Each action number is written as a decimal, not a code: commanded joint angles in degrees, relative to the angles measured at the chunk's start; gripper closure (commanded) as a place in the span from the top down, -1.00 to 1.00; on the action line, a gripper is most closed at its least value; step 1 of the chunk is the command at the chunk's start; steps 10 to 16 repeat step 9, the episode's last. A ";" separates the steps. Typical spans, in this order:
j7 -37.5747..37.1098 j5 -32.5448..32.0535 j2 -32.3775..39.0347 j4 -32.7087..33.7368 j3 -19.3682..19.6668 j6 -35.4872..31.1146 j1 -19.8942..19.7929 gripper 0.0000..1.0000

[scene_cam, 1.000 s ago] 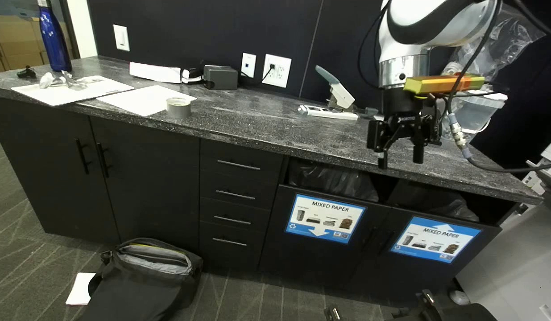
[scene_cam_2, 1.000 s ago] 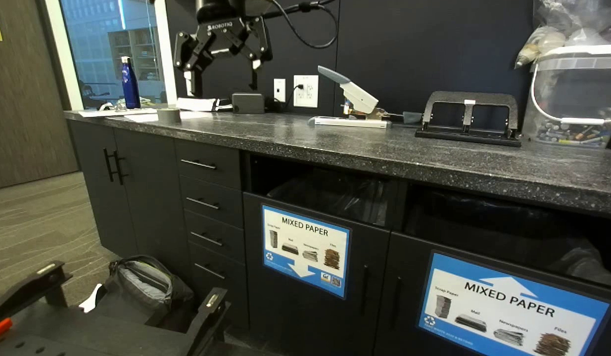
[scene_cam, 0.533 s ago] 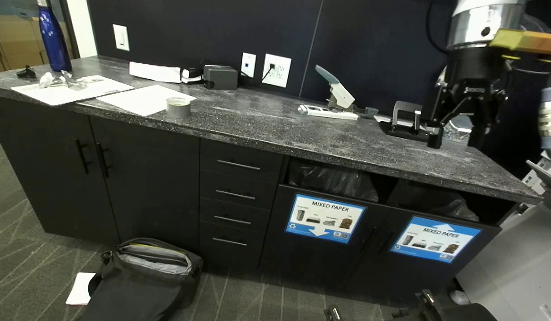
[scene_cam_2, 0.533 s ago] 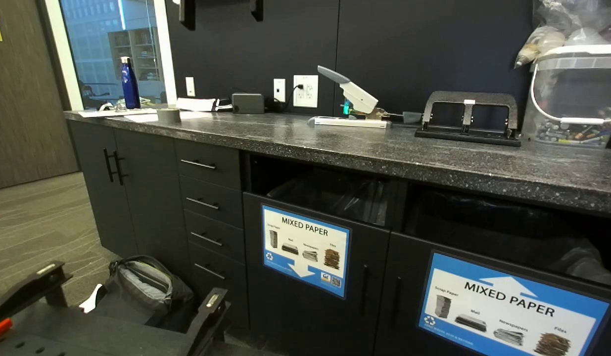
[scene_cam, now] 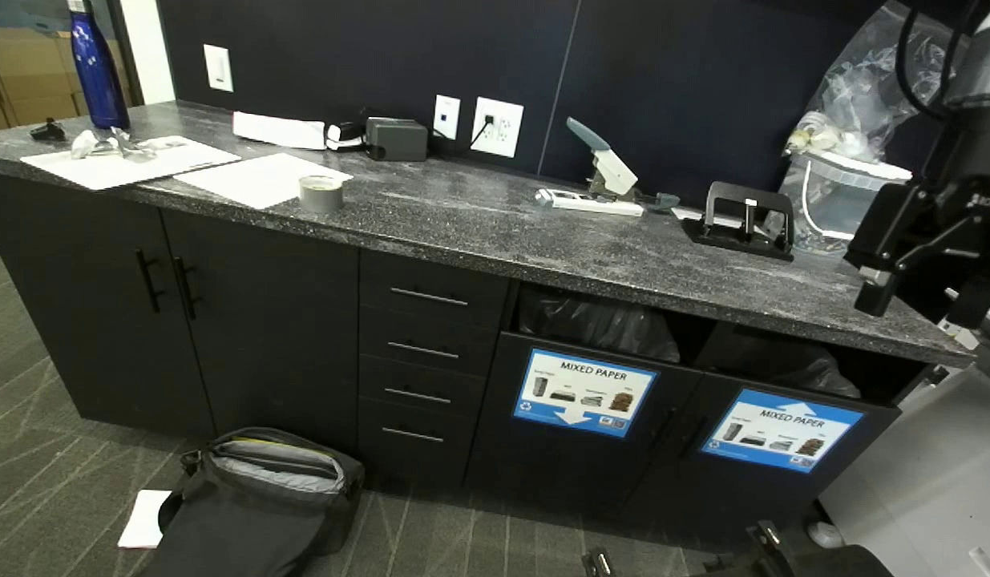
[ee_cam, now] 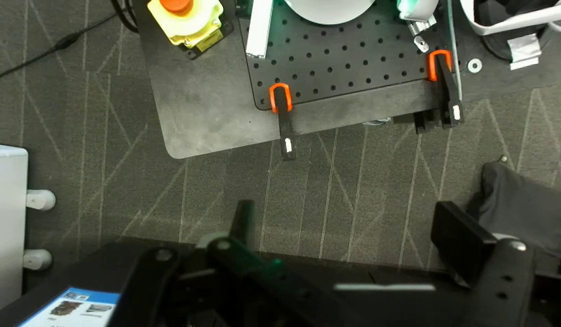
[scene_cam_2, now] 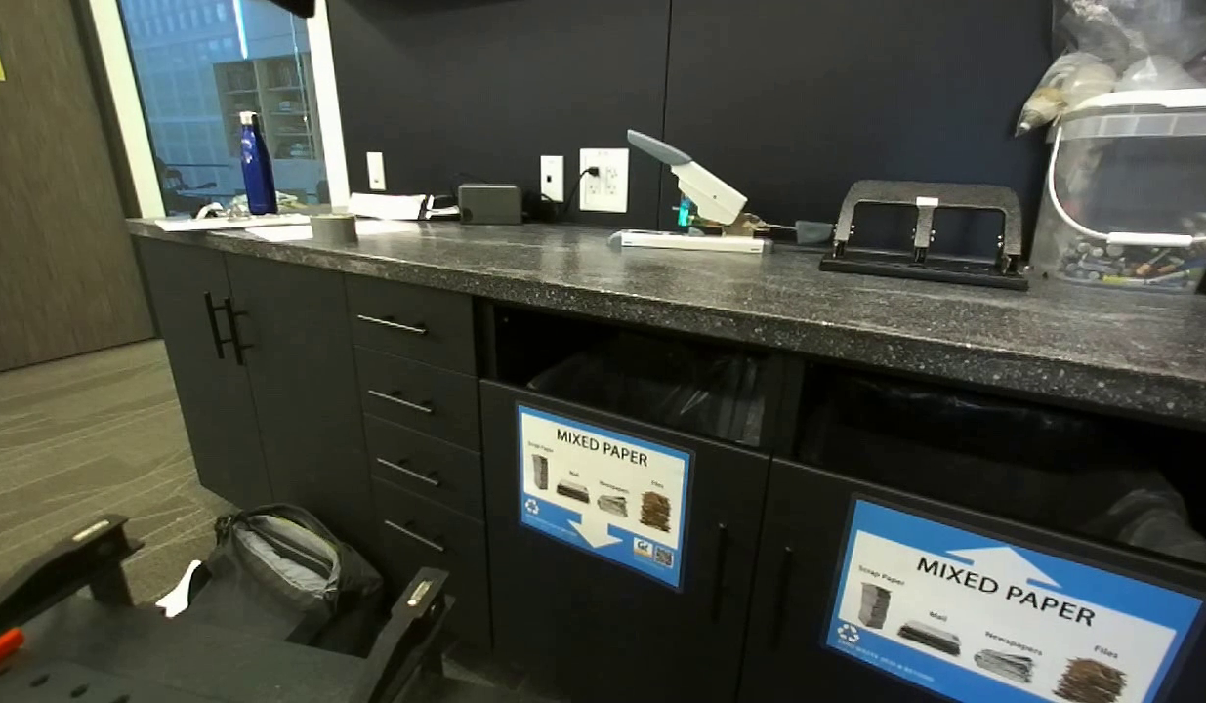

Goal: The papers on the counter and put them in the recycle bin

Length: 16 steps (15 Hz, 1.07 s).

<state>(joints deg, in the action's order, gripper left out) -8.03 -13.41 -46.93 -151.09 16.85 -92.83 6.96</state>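
Several crumpled white papers (scene_cam: 83, 145) lie on a flat white sheet (scene_cam: 70, 170) at the left end of the dark speckled counter (scene_cam: 462, 212). They look small at the far left in an exterior view (scene_cam_2: 239, 207). The recycle bin is the pair of open-topped bays with clear liners (scene_cam: 599, 320) and "MIXED PAPER" signs under the counter; they also show in an exterior view (scene_cam_2: 661, 391). My gripper (scene_cam: 915, 300) hangs near the counter's right end, far from the papers. In the wrist view the gripper (ee_cam: 353, 229) has its fingers wide apart with nothing between them.
On the counter stand a tape roll (scene_cam: 321, 194), stapler (scene_cam: 603, 180), hole punch (scene_cam: 743, 220), clear bucket (scene_cam: 835, 196), grey box (scene_cam: 396, 139) and blue bottle (scene_cam: 98, 72). A dark bag (scene_cam: 270, 497) lies on the floor. The wrist view shows the robot's base table (ee_cam: 203, 122).
My arm has swung right across the counter, uncovering the hole punch and bucket, and has gone up almost out of the top of an exterior view. The papers have not moved.
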 commanded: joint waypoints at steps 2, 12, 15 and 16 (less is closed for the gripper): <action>6.09 2.39 -2.71 -3.94 -4.08 -3.58 -8.48 1.00; 9.14 2.45 -0.64 -3.48 -5.07 -4.76 -12.08 1.00; 9.14 2.45 -0.64 -3.48 -5.07 -4.76 -12.08 1.00; 9.14 2.45 -0.64 -3.48 -5.07 -4.76 -12.08 1.00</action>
